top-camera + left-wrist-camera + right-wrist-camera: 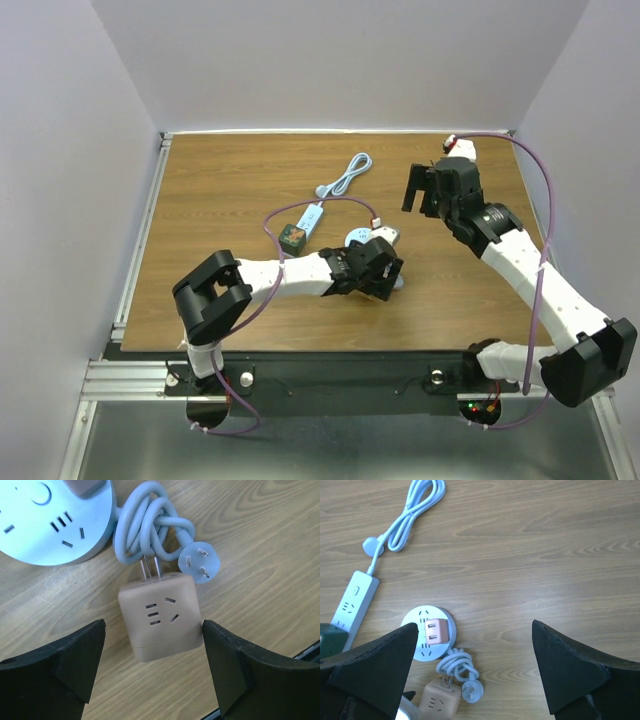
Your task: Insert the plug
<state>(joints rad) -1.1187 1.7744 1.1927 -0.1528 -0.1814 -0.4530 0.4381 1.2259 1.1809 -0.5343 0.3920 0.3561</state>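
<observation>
A beige cube adapter (160, 617) with two metal prongs lies flat on the wood table, prongs pointing at a bundled grey cable (145, 527). That cable's three-pin plug (200, 565) lies loose beside it. My left gripper (153, 626) is open around the cube; the right finger (225, 660) touches its corner and the left finger stands apart. A round pale-blue socket hub (50, 525) lies just beyond, also in the right wrist view (427, 632), with a pink USB charger (436, 631) plugged in. My right gripper (474, 626) is open and empty, high above the table (425, 190).
A white power strip (312, 218) with a coiled cable (350, 175) lies behind the hub (352, 238). A small green block (292, 238) sits at the strip's near end. A thin pink wire loops over them. The table's near edge shows by my left gripper (385, 272).
</observation>
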